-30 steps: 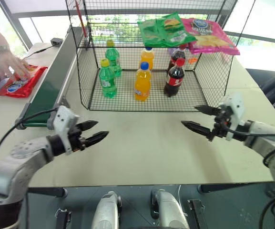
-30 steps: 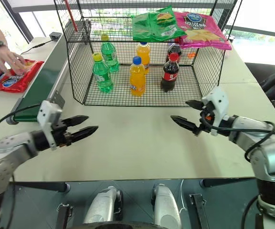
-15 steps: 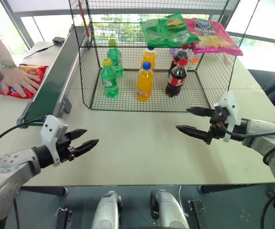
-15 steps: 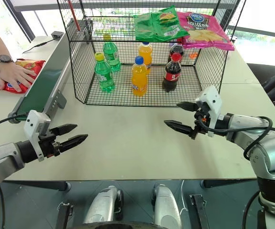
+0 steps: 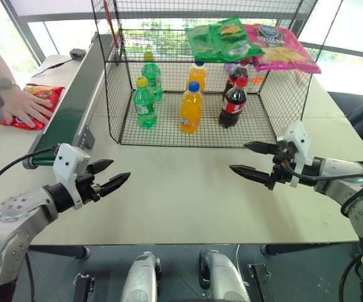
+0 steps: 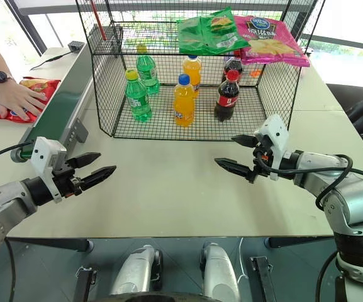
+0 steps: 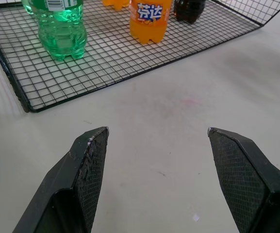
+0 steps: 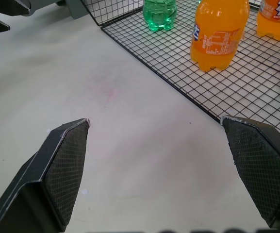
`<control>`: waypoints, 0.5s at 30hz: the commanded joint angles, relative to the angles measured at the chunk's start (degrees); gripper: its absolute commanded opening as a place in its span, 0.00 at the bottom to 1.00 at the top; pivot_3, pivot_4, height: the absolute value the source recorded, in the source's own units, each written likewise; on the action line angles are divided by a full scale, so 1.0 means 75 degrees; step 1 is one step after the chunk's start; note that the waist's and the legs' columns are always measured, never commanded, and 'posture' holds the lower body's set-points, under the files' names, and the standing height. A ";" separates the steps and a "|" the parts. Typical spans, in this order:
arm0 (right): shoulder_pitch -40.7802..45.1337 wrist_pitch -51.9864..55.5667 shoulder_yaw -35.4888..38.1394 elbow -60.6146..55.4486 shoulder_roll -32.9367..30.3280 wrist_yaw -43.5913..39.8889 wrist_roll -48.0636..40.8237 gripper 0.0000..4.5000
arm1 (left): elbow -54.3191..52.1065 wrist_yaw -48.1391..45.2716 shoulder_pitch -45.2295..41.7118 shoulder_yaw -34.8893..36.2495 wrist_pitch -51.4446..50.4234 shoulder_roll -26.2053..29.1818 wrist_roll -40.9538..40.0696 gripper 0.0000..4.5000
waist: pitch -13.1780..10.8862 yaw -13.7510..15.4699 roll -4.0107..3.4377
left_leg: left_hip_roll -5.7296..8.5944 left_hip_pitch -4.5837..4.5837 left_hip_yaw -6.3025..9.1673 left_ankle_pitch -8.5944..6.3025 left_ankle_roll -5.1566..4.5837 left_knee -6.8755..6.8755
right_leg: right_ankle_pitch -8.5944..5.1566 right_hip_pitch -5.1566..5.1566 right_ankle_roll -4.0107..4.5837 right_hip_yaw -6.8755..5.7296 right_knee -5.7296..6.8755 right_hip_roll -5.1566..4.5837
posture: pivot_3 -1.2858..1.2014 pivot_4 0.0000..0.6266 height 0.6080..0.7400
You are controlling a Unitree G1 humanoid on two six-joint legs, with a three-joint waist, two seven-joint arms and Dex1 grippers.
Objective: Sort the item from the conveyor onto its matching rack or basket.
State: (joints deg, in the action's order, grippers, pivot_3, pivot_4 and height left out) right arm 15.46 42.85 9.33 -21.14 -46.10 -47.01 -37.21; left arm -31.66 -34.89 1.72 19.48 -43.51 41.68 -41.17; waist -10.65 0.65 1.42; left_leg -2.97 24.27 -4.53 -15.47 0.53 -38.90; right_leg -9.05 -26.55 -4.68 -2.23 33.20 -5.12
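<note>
The red crisp bag [image 5: 39, 94] lies on the table left of the conveyor [image 5: 74, 94], a dark green belt with grey rails, and a person's hand [image 5: 25, 105] rests flat on it. The black wire cage's top shelf [image 5: 150, 25] stands behind the middle of the table. My left gripper [image 5: 119, 170] hovers open above the table near the belt's near end, with nothing between its fingers. My right gripper [image 5: 238, 156] hovers open in front of the cage's right half, also holding nothing. The wrist views show each gripper, left [image 7: 157, 129] and right [image 8: 155, 119], spread wide over bare tabletop.
A green bag [image 5: 222, 39] and a pink bag [image 5: 282, 53] lie on the top shelf. Green [image 5: 143, 104], orange [image 5: 189, 108] and cola [image 5: 233, 102] bottles stand in the cage's lower compartment. A small black device [image 5: 75, 55] sits at the conveyor's far end.
The person's hand has come down flat over the red bag. The head view has shifted slightly. Both grippers stay open and roughly where they were.
</note>
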 commanded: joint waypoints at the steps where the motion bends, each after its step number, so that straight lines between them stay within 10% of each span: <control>1: 0.0007 -0.0128 0.0225 -0.0230 -0.0005 0.0071 -0.0027 1.00 | -0.0001 -0.0070 -0.0175 -0.0021 0.0094 0.0058 -0.0005 0.76 | 0.0000 0.0000 0.0000 | 0.0000 0.0000 0.0000 0.0000 0.0000 -0.0001 | 0.0000 0.0000 0.0000 0.0000 0.0001 0.0000 | 0.52 0.24 1.00; 15: 0.0072 -0.0262 0.0171 -0.0130 0.0012 0.0180 0.0034 1.00 | 0.0117 -0.0057 -0.0309 -0.0147 0.0148 0.0024 0.0124 0.76 | 0.0000 0.0003 0.0000 | 0.0000 -0.0001 0.0001 0.0001 -0.0001 -0.0007 | 0.0000 0.0003 0.0000 0.0000 0.0006 0.0001 | 0.52 0.24 1.00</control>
State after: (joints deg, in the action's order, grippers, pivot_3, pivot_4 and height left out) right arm 15.38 41.99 9.36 -21.15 -46.07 -45.70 -36.96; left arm -29.75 -35.01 -0.09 18.62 -43.44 41.75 -40.41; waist -10.64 0.67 1.42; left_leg -2.97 24.26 -4.52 -15.47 0.52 -38.96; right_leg -9.05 -26.53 -4.68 -2.23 33.25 -5.11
